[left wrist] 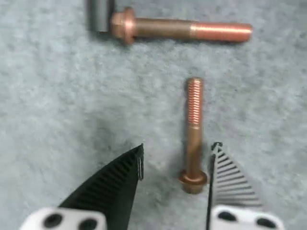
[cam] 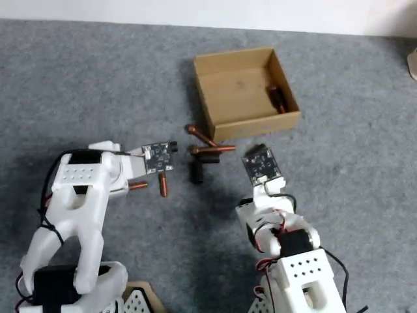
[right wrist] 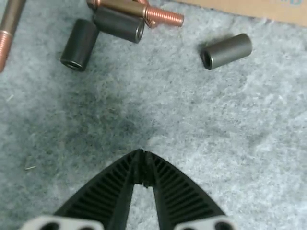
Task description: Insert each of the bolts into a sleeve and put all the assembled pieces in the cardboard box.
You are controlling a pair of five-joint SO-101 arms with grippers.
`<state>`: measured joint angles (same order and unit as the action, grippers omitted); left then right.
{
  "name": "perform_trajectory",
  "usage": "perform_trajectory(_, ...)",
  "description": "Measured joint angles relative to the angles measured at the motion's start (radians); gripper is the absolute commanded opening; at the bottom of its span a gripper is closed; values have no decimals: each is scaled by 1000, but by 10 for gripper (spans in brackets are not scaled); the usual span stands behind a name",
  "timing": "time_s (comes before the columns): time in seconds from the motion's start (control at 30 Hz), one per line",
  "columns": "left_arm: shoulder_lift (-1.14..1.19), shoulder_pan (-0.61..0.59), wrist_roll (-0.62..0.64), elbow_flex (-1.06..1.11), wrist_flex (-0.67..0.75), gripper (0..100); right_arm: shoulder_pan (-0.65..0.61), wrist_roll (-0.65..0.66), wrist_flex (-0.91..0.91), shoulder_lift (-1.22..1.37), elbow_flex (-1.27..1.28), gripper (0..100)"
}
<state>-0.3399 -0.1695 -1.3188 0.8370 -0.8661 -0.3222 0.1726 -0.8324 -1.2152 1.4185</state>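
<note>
One bolt [left wrist: 194, 129] lies inside the open left hand [left wrist: 178, 152], head toward it, on the worktop [left wrist: 72, 96]; right hand [right wrist: 143, 167] closed on nothing, sleeve [right wrist: 226, 51] lying ahead of it.

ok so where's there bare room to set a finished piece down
Bare mat lies left of the cardboard box, and more right of it, past the right arm. The box floor is mostly free apart from one piece by its right wall. Crowded: the strip along the box's near wall, with bolts and a sleeve.
</note>
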Motion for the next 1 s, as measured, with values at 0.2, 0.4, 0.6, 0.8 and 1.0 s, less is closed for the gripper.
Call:
perform_trajectory(0.2,0,0,44,28,26,220,0,0,0,0,0,10)
perform_trajectory(0.4,0,0,-5,81,26,220,0,0,0,0,0,10)
perform_trajectory(0.6,0,0,-5,83,26,114,0,0,0,0,0,10)
perform_trajectory(0.8,0,-2,-29,86,51,16,0,0,0,0,0,10)
perform_trajectory(1.0,-2,-6,-35,124,54,7,0,0,0,0,0,10)
